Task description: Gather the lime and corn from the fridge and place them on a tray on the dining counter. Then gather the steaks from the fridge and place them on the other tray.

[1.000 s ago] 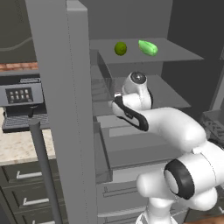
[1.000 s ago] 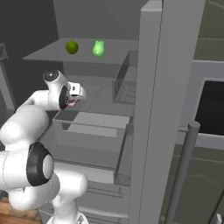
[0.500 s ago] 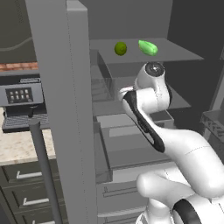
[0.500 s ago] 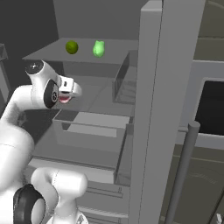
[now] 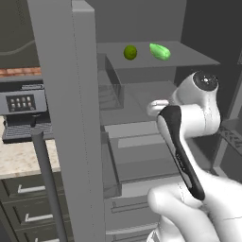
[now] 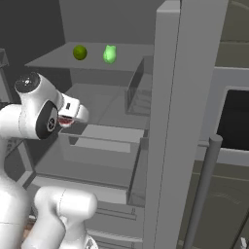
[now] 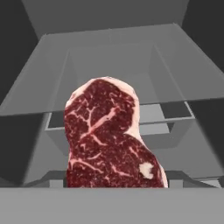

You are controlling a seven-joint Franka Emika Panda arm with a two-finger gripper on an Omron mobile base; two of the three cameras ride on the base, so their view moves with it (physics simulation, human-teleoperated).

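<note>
With the fridge (image 5: 71,94) doors open, I see the lime (image 5: 130,52) on the upper shelf (image 5: 189,59) toward its front edge, a pale green item (image 5: 159,51) just beside it. My hand (image 6: 68,121) sits in front of the middle shelf, and from the right base view a bit of red shows under it. From the hand view a steak (image 7: 109,140) stands close to the camera, hiding the fingertips, so it looks held, jaws partly spread around it. Grey drawers lie behind it.
</note>
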